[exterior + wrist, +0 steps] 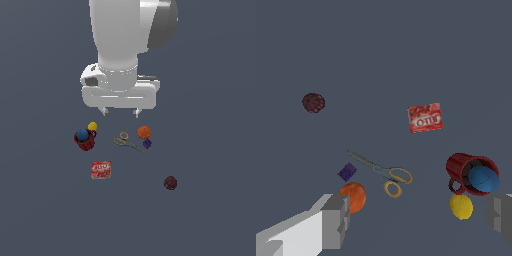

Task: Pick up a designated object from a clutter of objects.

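The blue ball (pixel 82 134) sits in the mouth of the red mug (pixel 85 142), which stands upright; both show in the wrist view, ball (pixel 484 179) and mug (pixel 465 172). The yellow ball (pixel 92 126) touches the mug. The orange ball (pixel 144 132), purple cube (pixel 147 144), gold-handled scissors (pixel 128 142), red-and-white box (pixel 101 170) and maroon ball (pixel 170 182) lie around. My gripper (pixel 120 113) hangs open and empty above the clutter, over the scissors, apart from everything. Its fingers (pixel 336 220) frame the wrist view.
All items rest on a flat dark grey floor (pixel 210 220). The maroon ball lies apart from the rest, toward the exterior view's right. The arm's white body (pixel 122 45) fills the upper middle of the exterior view.
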